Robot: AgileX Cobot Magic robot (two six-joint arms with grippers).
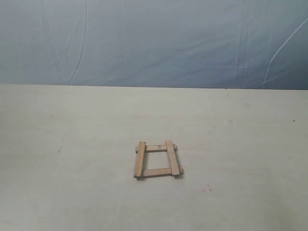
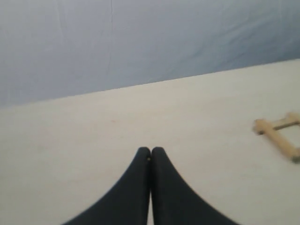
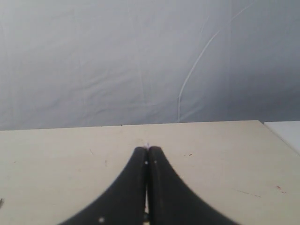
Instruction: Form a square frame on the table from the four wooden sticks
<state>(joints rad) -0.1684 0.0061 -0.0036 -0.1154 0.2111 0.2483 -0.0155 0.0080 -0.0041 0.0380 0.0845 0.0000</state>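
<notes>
Four light-brown wooden sticks lie as a small square frame point(image 1: 157, 160) on the pale cream table point(image 1: 72, 144), slightly front of its middle, with their ends overlapping. One corner of the frame point(image 2: 279, 134) shows blurred at the edge of the left wrist view. Neither arm appears in the exterior view. My left gripper point(image 2: 151, 150) hovers over bare table, shut, its black fingers pressed together with nothing between them, well apart from the frame. My right gripper point(image 3: 148, 149) is likewise shut and empty over bare table; just a stick's end shows at the left edge of its view.
A blue-grey cloth backdrop point(image 1: 154, 43) hangs behind the table's far edge. The table's right edge point(image 3: 276, 133) shows in the right wrist view, with a white surface point(image 3: 286, 129) beyond it. Faint specks and scuffs mark the tabletop.
</notes>
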